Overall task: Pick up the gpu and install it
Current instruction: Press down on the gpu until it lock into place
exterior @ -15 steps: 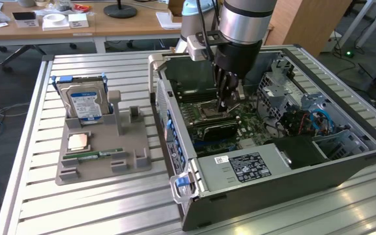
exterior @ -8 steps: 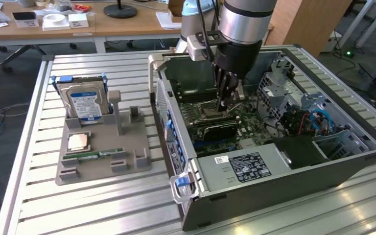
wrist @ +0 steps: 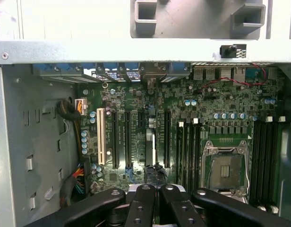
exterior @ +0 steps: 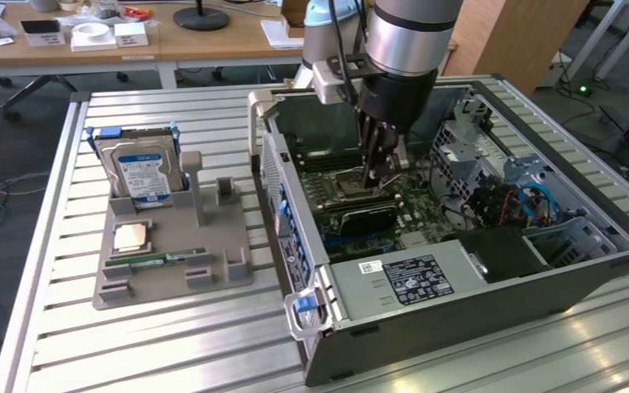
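Note:
The gpu is a thin black card standing on edge over the expansion slots of the motherboard inside the open computer case. In the wrist view the gpu appears edge-on as a dark strip between the long black slots. My gripper reaches straight down into the case, shut, with its fingertips meeting above the card's upper edge. In the wrist view the gripper sits right over that edge. The fingertips hold nothing.
On the slatted table at the exterior view's left stands a grey parts stand with a blue-labelled hard drive, a processor chip and a green memory stick. Inside the case are the power supply, the processor socket and cables.

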